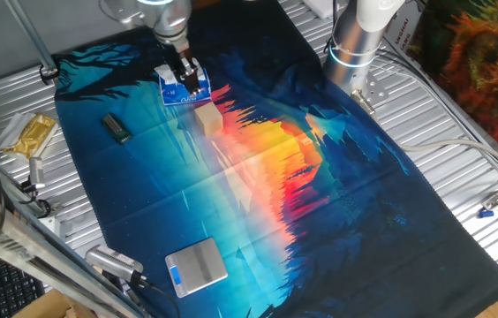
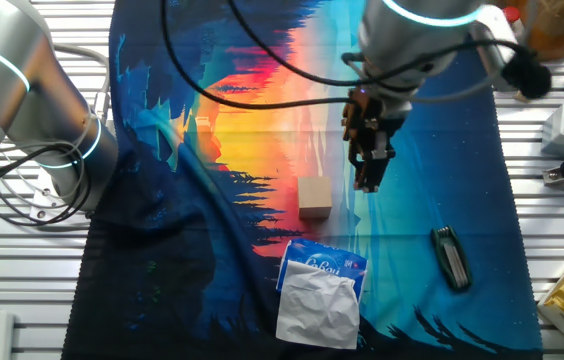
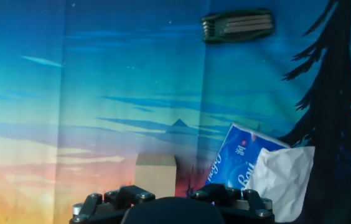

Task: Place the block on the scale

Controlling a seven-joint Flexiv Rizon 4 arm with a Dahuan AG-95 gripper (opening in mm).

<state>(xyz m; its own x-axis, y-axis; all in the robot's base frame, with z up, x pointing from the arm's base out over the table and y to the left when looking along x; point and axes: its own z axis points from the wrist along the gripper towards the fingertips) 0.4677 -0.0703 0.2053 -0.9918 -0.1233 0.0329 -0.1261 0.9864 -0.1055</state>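
The block is a plain tan wooden cube on the patterned cloth, next to the blue-and-white tissue packet. It also shows in the other fixed view and low in the hand view. My gripper hangs above the cloth beside the block, over the packet's edge, and holds nothing; its jaws look apart. The scale, silver with a blue display strip, lies at the near edge of the cloth, far from the gripper. It is out of the other two views.
A small dark bar lies left of the packet, also seen in the hand view. A gold packet lies off the cloth at the left. A second arm's base stands at the back. Cables run along the table's edges.
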